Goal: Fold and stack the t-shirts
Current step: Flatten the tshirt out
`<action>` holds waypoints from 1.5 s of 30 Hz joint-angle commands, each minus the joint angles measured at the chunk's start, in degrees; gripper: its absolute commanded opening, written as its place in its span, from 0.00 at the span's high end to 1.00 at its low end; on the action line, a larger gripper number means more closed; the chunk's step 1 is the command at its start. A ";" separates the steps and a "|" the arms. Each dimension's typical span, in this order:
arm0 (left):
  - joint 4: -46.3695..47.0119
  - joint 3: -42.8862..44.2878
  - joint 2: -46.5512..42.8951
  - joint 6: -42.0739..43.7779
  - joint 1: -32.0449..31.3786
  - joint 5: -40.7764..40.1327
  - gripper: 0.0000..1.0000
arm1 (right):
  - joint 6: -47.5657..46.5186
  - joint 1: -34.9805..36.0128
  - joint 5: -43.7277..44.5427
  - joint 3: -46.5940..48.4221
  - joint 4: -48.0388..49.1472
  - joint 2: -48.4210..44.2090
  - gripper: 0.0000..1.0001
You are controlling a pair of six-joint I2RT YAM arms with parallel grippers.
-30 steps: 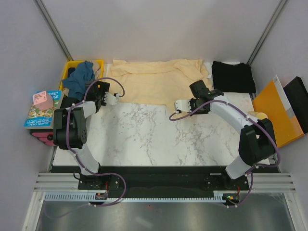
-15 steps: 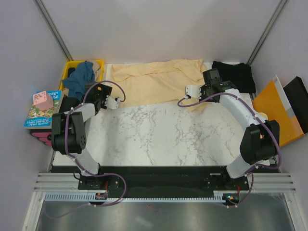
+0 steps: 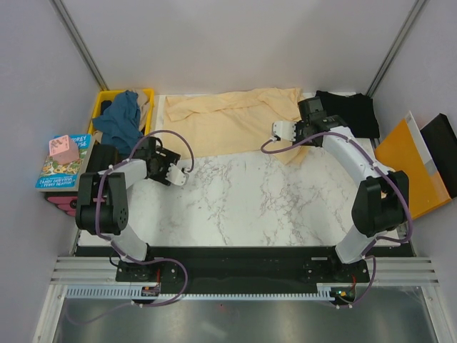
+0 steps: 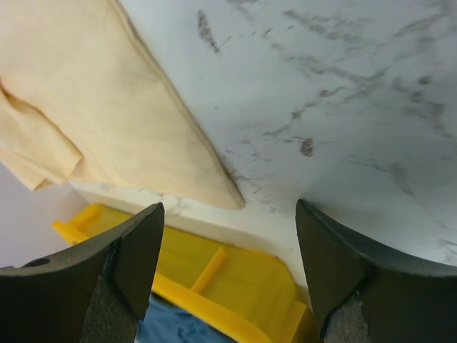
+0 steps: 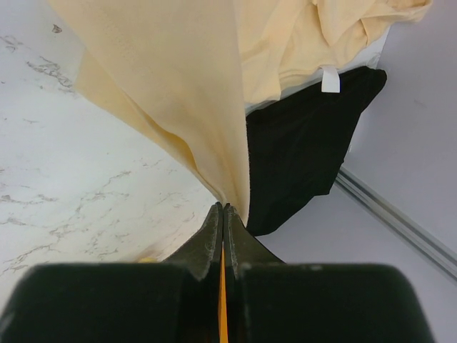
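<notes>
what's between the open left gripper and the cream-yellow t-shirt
Nothing but bare white marble tabletop: the left gripper hangs open short of the pale cream-yellow cloth t-shirt. The top external and left wrist views both show this.

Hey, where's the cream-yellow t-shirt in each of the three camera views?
Top external: the cream-yellow t-shirt lies along the table's far edge, centre.
Left wrist: upper left, above the yellow crate.
Right wrist: top centre, running down into the shut right fingers.
Shared landmark: the marble table, visible in all three views.
</notes>
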 commanded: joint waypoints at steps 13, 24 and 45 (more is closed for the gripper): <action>7.29 3.09 11.70 -4.98 -0.63 -8.38 0.31 | -0.02 0.04 -0.84 4.20 1.59 1.97 1.00; -5.27 10.63 12.14 -10.23 -2.12 -5.83 0.98 | -0.46 0.04 -0.49 4.64 1.86 2.32 1.00; -13.91 41.40 1.42 -23.34 -0.46 -3.01 0.98 | 4.02 -0.66 11.19 9.03 35.86 1.97 1.00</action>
